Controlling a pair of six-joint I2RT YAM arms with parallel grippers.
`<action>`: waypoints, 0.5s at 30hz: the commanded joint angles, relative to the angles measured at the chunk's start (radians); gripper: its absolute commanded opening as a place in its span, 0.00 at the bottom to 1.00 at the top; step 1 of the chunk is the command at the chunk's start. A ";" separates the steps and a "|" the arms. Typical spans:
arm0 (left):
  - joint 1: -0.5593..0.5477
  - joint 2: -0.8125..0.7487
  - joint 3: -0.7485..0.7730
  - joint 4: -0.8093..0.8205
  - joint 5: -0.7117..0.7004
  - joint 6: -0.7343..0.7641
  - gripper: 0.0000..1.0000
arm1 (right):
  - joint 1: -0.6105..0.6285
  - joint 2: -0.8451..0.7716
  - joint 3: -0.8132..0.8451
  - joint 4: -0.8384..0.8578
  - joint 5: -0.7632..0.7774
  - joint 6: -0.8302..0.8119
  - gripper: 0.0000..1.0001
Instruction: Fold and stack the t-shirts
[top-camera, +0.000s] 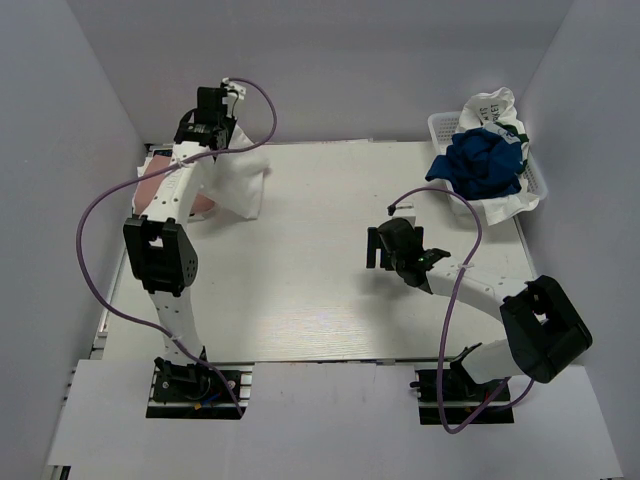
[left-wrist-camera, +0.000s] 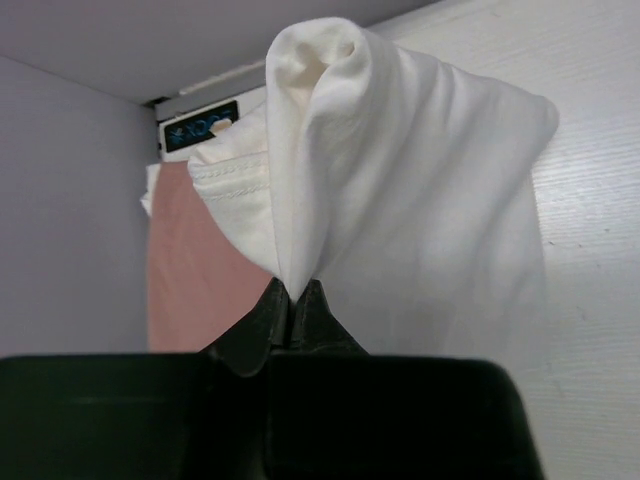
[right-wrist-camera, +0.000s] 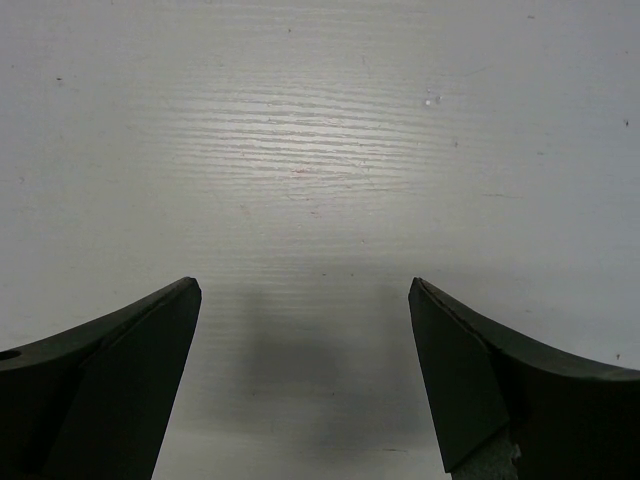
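Cloth check: white shirt (left-wrist-camera: 400, 170) hangs below my left gripper (left-wrist-camera: 295, 300), clamped on a fold; pink shirt (left-wrist-camera: 195, 270) lies just beneath, slightly left. Right gripper (right-wrist-camera: 305, 330) wide open, empty, well apart.

Each arm is a chain of slim white tubular links joined by blocky black joint housings, the left arm (top-camera: 160, 255) and the right arm (top-camera: 540, 325) alike. A thin purple cable (top-camera: 80, 240) loops loosely along the left one, and a second purple cable (top-camera: 479, 228) along the right. Both stand on flat black base plates (top-camera: 195, 395). The left fingers (left-wrist-camera: 250, 340) and right fingers (right-wrist-camera: 120, 380) are matte black, wedge-shaped, tapering to blunt tips.
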 joint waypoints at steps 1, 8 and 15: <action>0.036 -0.050 0.080 -0.011 -0.037 0.063 0.00 | -0.003 -0.028 0.002 0.032 0.042 -0.008 0.90; 0.082 -0.106 0.081 -0.016 0.015 0.072 0.00 | -0.005 -0.029 0.001 0.032 0.037 -0.003 0.90; 0.131 -0.116 0.130 0.010 0.036 0.083 0.00 | -0.003 -0.031 0.004 0.035 0.042 0.000 0.90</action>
